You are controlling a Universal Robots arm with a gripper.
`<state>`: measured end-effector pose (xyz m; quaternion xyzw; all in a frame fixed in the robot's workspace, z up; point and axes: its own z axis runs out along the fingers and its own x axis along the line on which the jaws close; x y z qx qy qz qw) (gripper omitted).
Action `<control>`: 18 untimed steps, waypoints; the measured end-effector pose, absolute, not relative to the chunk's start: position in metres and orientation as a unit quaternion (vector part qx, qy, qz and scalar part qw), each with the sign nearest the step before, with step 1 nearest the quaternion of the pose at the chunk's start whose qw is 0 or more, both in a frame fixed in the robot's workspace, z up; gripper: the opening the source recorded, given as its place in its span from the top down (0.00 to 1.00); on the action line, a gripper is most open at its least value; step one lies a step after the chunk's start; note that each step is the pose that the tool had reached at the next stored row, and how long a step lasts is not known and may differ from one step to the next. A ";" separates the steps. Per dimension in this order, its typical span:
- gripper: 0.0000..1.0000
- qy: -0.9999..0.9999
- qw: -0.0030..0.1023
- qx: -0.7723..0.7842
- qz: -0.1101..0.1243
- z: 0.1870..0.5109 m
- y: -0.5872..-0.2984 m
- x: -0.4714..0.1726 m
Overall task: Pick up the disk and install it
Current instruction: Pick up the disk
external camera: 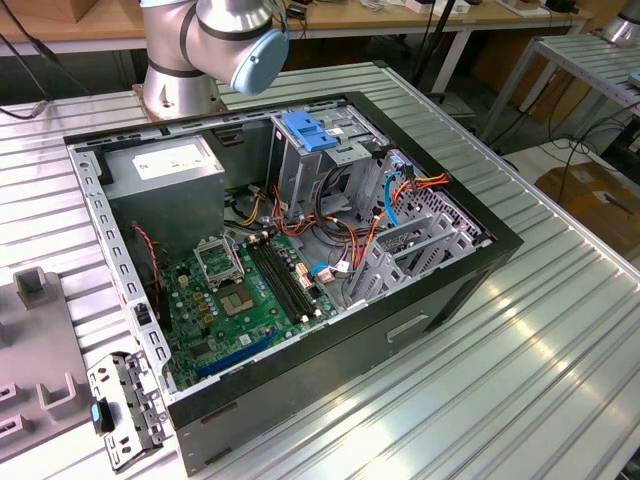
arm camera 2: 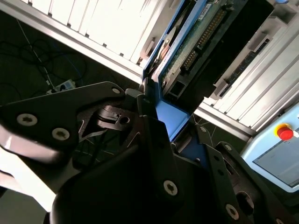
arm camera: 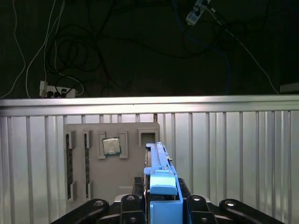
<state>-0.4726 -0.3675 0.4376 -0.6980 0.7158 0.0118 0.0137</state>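
Claw (arm camera: 161, 203) clamped on disk (arm camera: 158, 158), seen edge-on w/ label face hidden.

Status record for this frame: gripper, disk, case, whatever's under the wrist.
gripper: shut on the disk
disk: held edge-on, blue rail toward the first wrist camera, not yet installed
grey tray: beyond the disk in the first wrist view, holds a processor chip
computer case: open, lying on the ribbed table, motherboard exposed
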 end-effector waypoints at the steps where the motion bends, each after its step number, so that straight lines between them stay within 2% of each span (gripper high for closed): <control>1: 0.63 0.716 0.014 -0.698 0.012 0.439 -0.367 -0.473; 18: 0.63 0.716 0.013 -0.698 0.012 0.461 -0.367 -0.472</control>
